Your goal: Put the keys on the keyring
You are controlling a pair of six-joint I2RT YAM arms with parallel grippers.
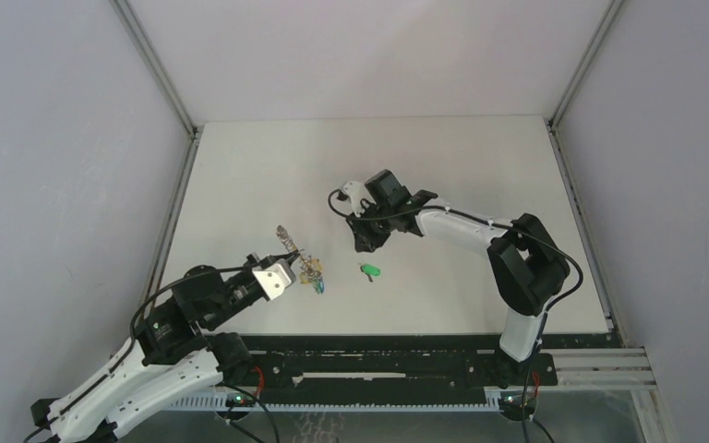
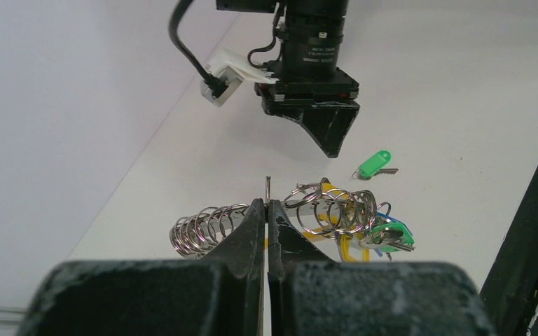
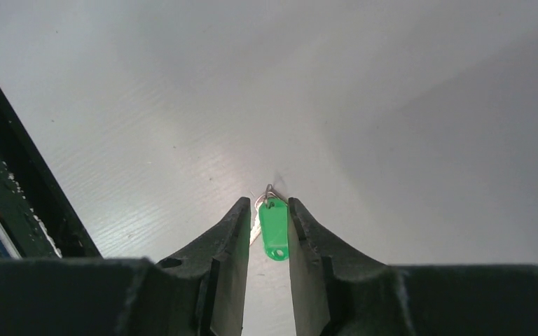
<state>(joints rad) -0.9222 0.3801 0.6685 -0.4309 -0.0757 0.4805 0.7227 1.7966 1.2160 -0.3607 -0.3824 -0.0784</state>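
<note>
1. green-headed key (image 3: 274, 227) lies on the white table (image 3: 392, 105), in line with the gap of your right gripper (image 3: 268, 201), whose fingers stand parted and hold nothing.
2. your left gripper (image 2: 267, 204) is clenched on the keyring (image 2: 329, 208), left of that key.

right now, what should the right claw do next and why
Probably lower the right claw over the green key and close: its jaws stand open with the key framed between them, yet it lies loose on the table, apart from the keyring the left claw pinches.

Small white lettering on the black wrist of the right arm is too blurred to read.
</note>
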